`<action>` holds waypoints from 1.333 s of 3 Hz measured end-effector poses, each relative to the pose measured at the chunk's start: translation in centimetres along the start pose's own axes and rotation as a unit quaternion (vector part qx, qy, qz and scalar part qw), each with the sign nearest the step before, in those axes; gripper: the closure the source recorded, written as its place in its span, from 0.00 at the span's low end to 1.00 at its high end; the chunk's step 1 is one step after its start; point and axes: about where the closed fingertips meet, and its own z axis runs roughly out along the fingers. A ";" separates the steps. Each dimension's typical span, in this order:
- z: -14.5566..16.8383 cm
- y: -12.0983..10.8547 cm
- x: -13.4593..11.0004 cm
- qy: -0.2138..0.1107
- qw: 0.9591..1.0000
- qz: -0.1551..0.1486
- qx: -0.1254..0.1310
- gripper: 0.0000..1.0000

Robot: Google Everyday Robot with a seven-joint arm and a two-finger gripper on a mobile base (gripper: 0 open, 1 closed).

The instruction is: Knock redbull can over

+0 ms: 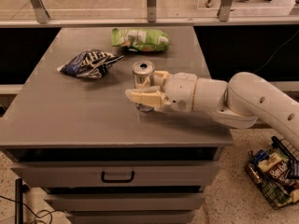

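The redbull can (142, 73) stands upright near the middle of the grey table (70, 120), silver with its pull-tab top showing. My gripper (144, 85) reaches in from the right on a white arm (243, 101). It is open, with the can between its fingers. The near finger (145, 97) lies across the front of the can's lower part and hides it. The far finger (160, 76) sits by the can's right rear side.
A blue-and-white snack bag (88, 63) lies left of the can. A green-and-white snack bag (139, 38) lies at the table's far edge. Drawers (117, 176) sit below the tabletop. A wire basket of packets (273, 171) is on the floor at right.
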 end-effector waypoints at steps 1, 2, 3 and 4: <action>-0.8 -0.9 -2.6 0.022 0.999 -0.046 -0.015 0.87; -3.1 -2.7 -6.9 0.048 0.990 -0.126 -0.035 1.00; -4.4 -3.5 -9.4 0.088 0.974 -0.197 -0.063 1.00; -5.2 -3.9 -9.6 0.151 0.946 -0.264 -0.110 1.00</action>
